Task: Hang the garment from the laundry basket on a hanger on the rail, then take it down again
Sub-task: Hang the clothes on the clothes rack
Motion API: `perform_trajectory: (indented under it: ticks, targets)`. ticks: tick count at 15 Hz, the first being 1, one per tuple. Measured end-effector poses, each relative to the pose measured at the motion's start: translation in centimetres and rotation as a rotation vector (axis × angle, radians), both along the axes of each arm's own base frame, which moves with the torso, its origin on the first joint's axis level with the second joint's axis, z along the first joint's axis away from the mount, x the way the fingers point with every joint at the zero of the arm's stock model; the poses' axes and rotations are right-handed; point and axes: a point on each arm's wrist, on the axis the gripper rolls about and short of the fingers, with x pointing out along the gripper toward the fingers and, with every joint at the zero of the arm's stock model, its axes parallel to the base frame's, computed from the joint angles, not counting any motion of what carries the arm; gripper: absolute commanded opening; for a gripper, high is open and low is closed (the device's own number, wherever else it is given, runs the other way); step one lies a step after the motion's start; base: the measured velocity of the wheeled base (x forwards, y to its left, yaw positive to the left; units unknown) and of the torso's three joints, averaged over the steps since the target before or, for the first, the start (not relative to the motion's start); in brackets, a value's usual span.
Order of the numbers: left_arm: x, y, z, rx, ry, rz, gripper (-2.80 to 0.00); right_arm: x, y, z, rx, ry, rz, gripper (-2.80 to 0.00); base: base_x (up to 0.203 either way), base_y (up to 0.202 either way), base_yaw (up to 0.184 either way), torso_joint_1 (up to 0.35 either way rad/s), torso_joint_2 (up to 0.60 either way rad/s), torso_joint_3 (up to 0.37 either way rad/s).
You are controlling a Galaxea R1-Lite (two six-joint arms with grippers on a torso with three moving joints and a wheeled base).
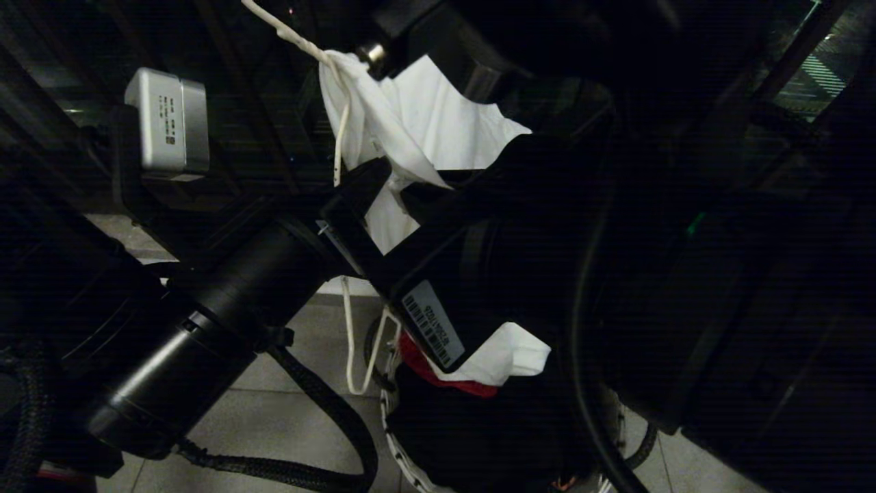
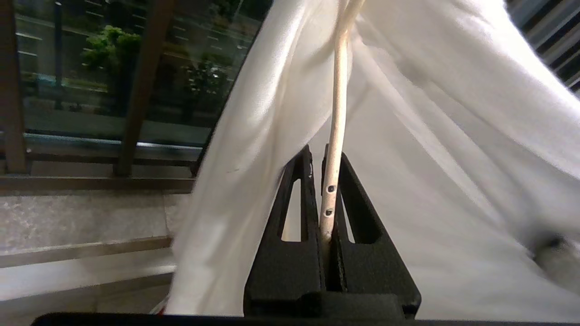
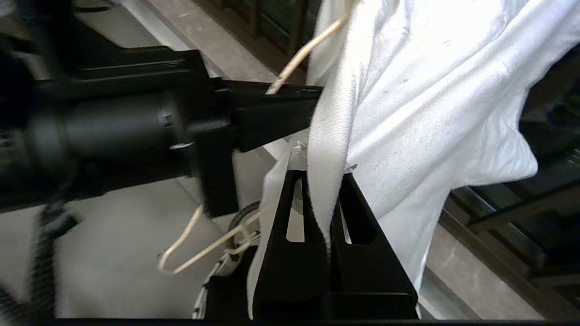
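left gripper [image 2: 324, 156] jaws clamped on the hanger [image 2: 337, 113] wire, right gripper [image 3: 322, 181] jaws pinching the shirt [image 3: 408, 113] collar, shirt bunched right above both

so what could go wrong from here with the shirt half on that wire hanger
1. The left gripper pinches only the thin hanger wire; it could twist or slip between the shut jaws.
2. The right gripper holds the garment by a narrow ribbed edge, so a pull might tug it free or stretch it.
3. The hanger's loose end dangles near the laundry basket and could snag.
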Motion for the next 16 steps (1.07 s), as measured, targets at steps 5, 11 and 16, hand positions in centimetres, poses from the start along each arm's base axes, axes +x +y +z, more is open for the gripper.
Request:
perform_trajectory:
  ticks: [5, 11, 16]
  targets:
    - [0.3, 0.2, 0.1, -0.001, -0.001, 0.016, -2.80, -0.9, 0.3, -0.1, -0.006, 0.000, 0.026, -2.80, 0.000, 0.000, 0.000, 0.000, 0.00, 0.000]
    - [0.4, 0.4, 0.2, -0.006, -0.006, 0.022, -2.80, -1.2, 0.4, -0.3, -0.015, 0.002, 0.032, 0.00, 0.000, 0.000, 0.000, 0.000, 0.00, 0.000]
    - [-0.1, 0.9, 0.7, -0.024, -0.019, 0.018, -2.80, -1.2, -0.5, -0.8, -0.034, 0.007, 0.013, 0.00, 0.000, 0.000, 0.000, 0.000, 0.00, 0.000]
